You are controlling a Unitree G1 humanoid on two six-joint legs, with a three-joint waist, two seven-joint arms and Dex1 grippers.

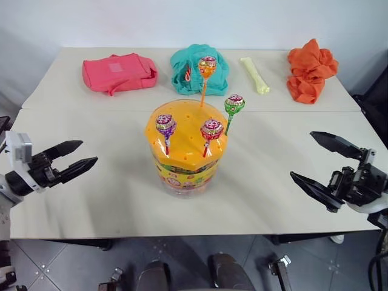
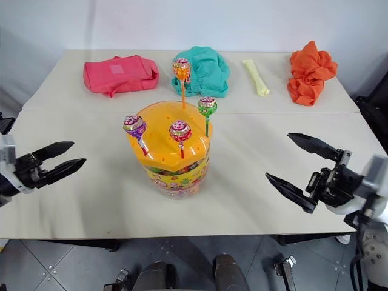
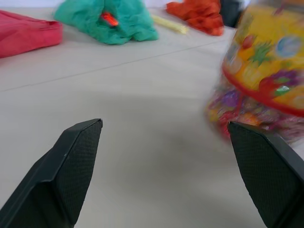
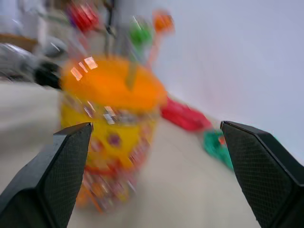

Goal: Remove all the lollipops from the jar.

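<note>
The left hand (image 1: 76, 155) hangs above the left side of the table (image 1: 115, 200), its two black fingers spread apart with nothing between them, pointing toward the jar and well apart from it. At the back of the table on that side lies a pink cloth (image 1: 119, 72).

The jar (image 1: 185, 145) stands upright in the middle of the table, between the two hands. Its clear wall shows a colourful label band, and its orange dome lid is dotted with small holes. All four lollipops are stuck by their sticks in the lid. The purple lollipop (image 1: 165, 124) stands at the left of the lid, tilted a little. The red-pink lollipop (image 1: 212, 129) stands near the front of the lid. The orange lollipop (image 1: 207, 65) rises highest, on a long stick from the back of the lid. The green lollipop (image 1: 234, 103) leans out past the lid's right edge.

Behind the jar lies a teal cloth (image 1: 197, 68). Right of it lies a pale yellow tube (image 1: 255, 75), then a crumpled orange cloth (image 1: 311, 70) near the back right corner.

The right hand (image 1: 316, 159) hangs above the right side of the table, fingers spread wide and empty, aimed toward the jar and well apart from it.
</note>
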